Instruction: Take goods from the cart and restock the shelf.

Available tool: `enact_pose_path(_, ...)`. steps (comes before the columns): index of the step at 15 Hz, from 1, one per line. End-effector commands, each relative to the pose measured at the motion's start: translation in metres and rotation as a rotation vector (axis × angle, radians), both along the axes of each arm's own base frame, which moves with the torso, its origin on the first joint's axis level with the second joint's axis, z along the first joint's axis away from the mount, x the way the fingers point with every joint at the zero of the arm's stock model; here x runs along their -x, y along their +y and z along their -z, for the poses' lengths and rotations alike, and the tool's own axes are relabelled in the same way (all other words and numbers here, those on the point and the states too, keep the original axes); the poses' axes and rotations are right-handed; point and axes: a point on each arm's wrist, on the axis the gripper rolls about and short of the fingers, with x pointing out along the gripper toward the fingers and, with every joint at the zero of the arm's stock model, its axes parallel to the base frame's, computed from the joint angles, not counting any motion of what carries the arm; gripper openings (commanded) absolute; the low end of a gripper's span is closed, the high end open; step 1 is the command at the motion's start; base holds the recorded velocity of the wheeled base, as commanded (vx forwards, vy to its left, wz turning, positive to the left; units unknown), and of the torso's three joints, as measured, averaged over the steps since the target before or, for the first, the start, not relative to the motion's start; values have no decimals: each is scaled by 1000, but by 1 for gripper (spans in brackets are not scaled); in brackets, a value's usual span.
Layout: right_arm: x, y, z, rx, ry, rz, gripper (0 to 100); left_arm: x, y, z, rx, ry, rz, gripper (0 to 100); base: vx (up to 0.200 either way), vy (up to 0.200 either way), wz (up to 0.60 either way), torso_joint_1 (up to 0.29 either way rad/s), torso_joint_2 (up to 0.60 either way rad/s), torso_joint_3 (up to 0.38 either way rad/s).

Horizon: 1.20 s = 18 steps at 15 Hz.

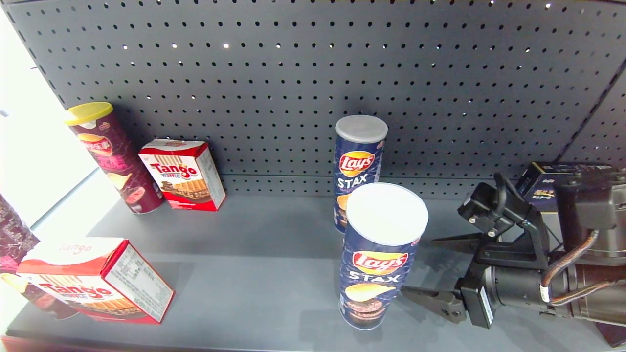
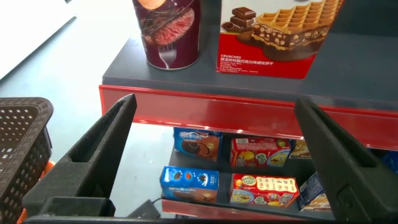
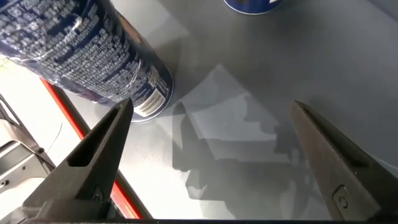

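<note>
The shelf (image 1: 254, 274) carries the front can (image 1: 379, 259), upright near its edge; it is likely light, stiff-walled, slick and tippy, best taken mid-body. The right pincer (image 1: 418, 266) stands released just beside it; the left pincer (image 2: 216, 106) hangs released in front of the shelf

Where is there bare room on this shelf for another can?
The widest bare patch of shelf lies between the red wafer boxes and the two blue chip cans. Crowded: the left end, and the right, where the open right gripper and a dark box sit.
</note>
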Motion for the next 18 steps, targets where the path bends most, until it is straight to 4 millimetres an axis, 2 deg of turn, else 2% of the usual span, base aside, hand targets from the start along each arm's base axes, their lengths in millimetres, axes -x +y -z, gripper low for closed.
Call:
enact_pose_path(1, 3, -2, -3, -9, -11, -1, 100, 0, 0, 0, 1, 1, -1, 100, 0, 0, 0, 0, 0, 0)
enact_pose_path(9, 1, 5, -3, -5, -7, -21, 100, 0, 0, 0, 1, 0, -1, 100, 0, 0, 0, 0, 0, 0)
enact_pose_path(14, 2, 1, -3, -8, -8, -9, 100, 0, 0, 0, 1, 1, 1, 100, 0, 0, 0, 0, 0, 0)
enact_pose_path(16, 0, -13, -10, -32, -40, 52, 100, 0, 0, 0, 1, 1, -1, 100, 0, 0, 0, 0, 0, 0)
enact_pose_path(18, -3, -43, -30, -85, -125, 181, 100, 0, 0, 0, 1, 1, -1, 100, 0, 0, 0, 0, 0, 0)
